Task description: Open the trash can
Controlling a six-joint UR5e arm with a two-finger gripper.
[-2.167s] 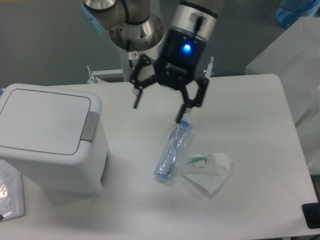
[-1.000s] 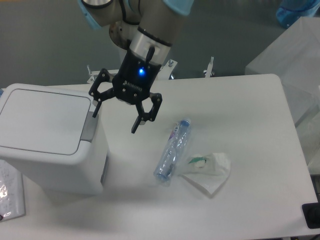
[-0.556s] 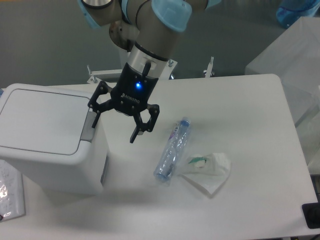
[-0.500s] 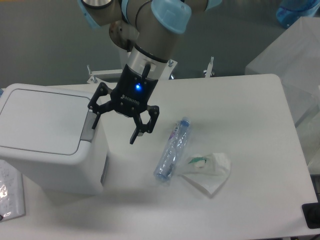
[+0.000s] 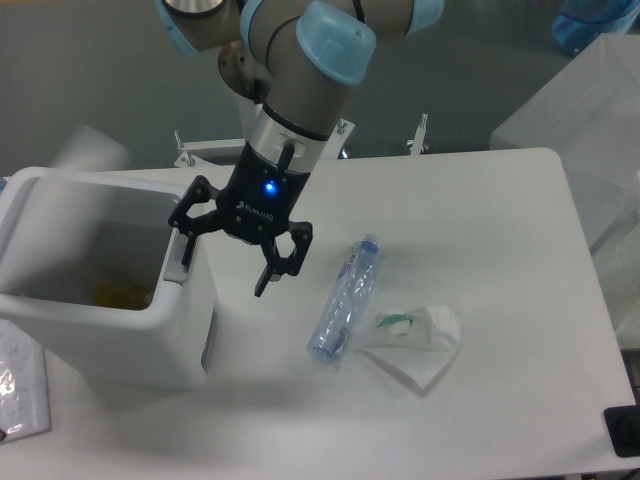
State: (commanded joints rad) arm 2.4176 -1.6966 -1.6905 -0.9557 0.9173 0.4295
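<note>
A white table with rounded corners fills most of the view; behind it lies a grey floor, with pale translucent sheeting at the right edge and a blue object in the top right corner. A dark item shows at the lower right table edge.

The trash can, a large white box with rounded corners, stands on the left part of the table. Its top is open: the interior is visible, with something yellowish inside. The lid appears as a blurred pale shape above the rear rim. A grey tab sits on the right side of the rim.

The gripper hangs from the arm, whose joints carry light blue caps; a blue light glows on the black gripper body. The two fingers are spread apart and hold nothing. The left fingertip is at the grey tab; whether it touches cannot be told. The other finger hangs over bare table.

A clear plastic bottle lies on its side near the table centre, with a crumpled white wrapper marked in green just beside it. A clear packet lies at the lower left corner. White lettering on the gripper body is too small to read.
</note>
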